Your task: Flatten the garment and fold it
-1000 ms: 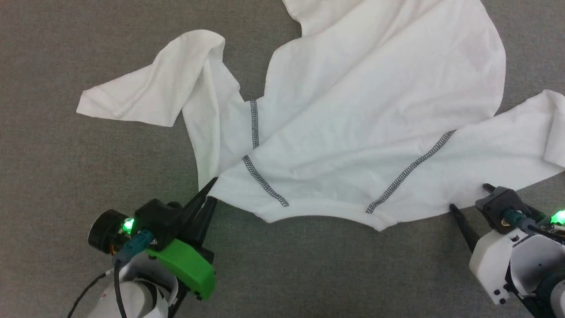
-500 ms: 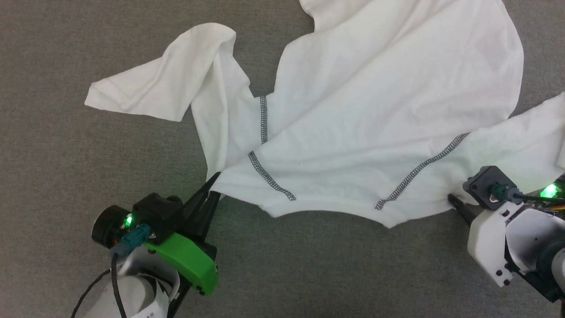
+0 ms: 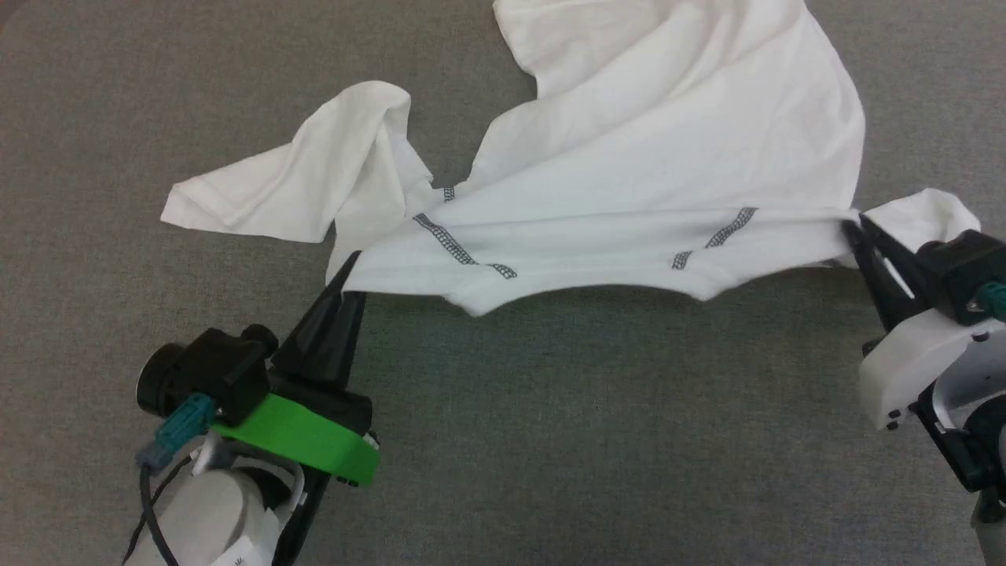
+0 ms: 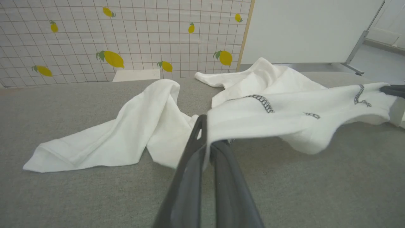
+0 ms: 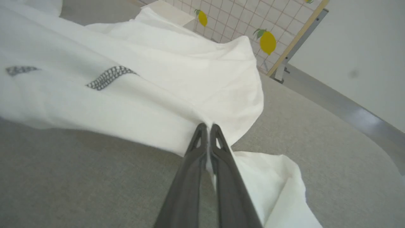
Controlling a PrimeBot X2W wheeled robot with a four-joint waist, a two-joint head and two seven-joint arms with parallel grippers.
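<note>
The garment (image 3: 644, 157), a white thin shirt with dark zigzag stitching (image 3: 460, 250) at the shoulders, is stretched between my two grippers, its neckline edge raised off the grey surface. My left gripper (image 3: 346, 275) is shut on the garment's left shoulder edge (image 4: 221, 126). At the right shoulder, my right gripper (image 3: 853, 232) is shut on the fabric (image 5: 177, 120). One sleeve (image 3: 291, 185) lies crumpled to the left, and the other sleeve (image 3: 919, 216) bunches behind the right gripper. The garment's body trails away toward the top.
A grey fabric surface (image 3: 566, 440) lies under everything. In the left wrist view a tiled panel with lemon prints (image 4: 126, 38) and a white wall panel (image 4: 310, 28) stand beyond the far edge, and a metal frame post (image 5: 294, 41) shows in the right wrist view.
Both grippers have risen and pulled the neckline edge up and taut. The right gripper, beside the fabric a second ago, now holds it. The head view has also shifted.
</note>
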